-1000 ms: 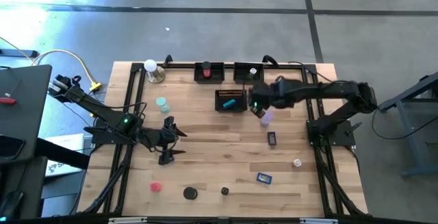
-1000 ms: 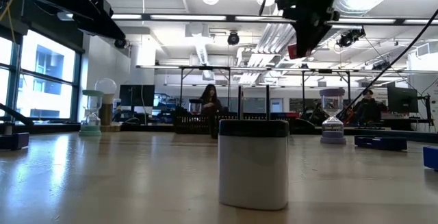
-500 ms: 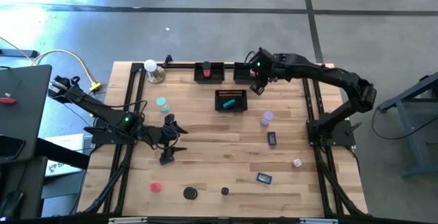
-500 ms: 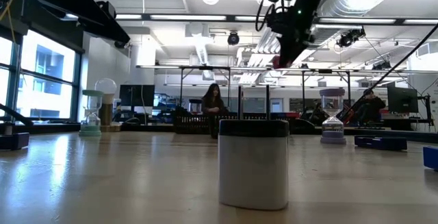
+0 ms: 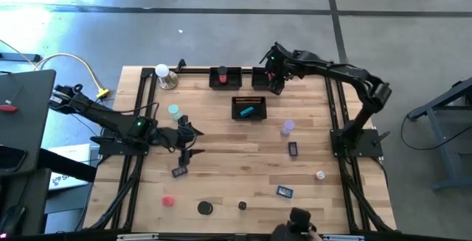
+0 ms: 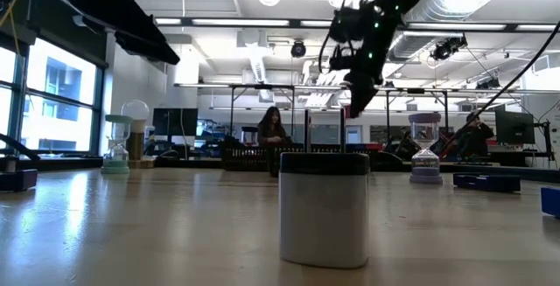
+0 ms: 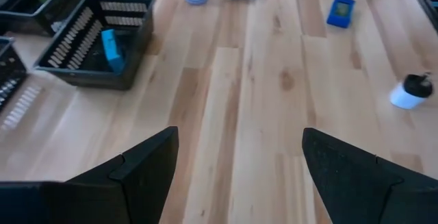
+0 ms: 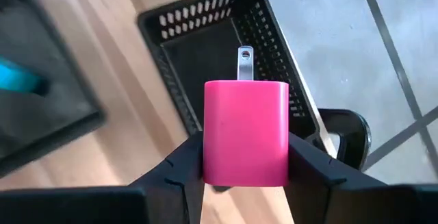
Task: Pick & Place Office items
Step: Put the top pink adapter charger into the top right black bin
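Right wrist view showed the right tool (image 8: 245, 157) clamped on a pink cube (image 8: 246, 133) with metal prongs, a plug-like piece, carried directly over an empty black mesh tray (image 8: 226, 53). From the high view that tray (image 5: 259, 77) sat at the far edge of the bench (image 5: 221, 145), so the piece was probably held there for release. The left tool (image 5: 186, 141) hung over the left-middle of the bench, fingers (image 7: 137, 176) spread and empty. Other office items lay scattered: a teal roll (image 5: 174, 112), a lavender roll (image 5: 287, 127), a blue block (image 5: 285, 191), a red disc (image 5: 168, 201).
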Motion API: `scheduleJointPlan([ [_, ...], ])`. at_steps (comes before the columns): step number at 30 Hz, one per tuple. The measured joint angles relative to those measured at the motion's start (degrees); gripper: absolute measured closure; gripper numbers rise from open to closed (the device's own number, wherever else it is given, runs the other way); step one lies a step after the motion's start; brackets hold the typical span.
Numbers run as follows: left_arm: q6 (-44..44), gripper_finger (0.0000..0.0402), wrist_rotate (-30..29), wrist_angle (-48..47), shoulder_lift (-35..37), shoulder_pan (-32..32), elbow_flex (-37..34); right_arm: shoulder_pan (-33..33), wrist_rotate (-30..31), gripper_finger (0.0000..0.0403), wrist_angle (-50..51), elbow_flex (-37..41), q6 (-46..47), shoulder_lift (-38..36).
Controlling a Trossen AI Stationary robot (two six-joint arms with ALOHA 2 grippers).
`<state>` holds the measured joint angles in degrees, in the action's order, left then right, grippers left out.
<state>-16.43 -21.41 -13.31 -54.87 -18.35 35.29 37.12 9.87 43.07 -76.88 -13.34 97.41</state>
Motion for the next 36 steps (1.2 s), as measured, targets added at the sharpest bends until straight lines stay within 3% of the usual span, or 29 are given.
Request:
scheduleJointPlan([
  [6,-0.11,0.0099,-0.02,0.33,0.0,3.7,0.0,2.84,-4.43,0.0261,-3.29,0.0,-3.74,3.59],
  [15,2.87,0.0099,0.39,2.83,0.01,8.83,0.0,3.81,-6.51,0.0261,-4.81,0.0,-12.93,7.71],
  [36,3.03,0.0099,1.08,3.48,0.0,11.46,0.0,6.13,-8.83,0.0261,-6.54,-0.04,-18.46,10.75],
])
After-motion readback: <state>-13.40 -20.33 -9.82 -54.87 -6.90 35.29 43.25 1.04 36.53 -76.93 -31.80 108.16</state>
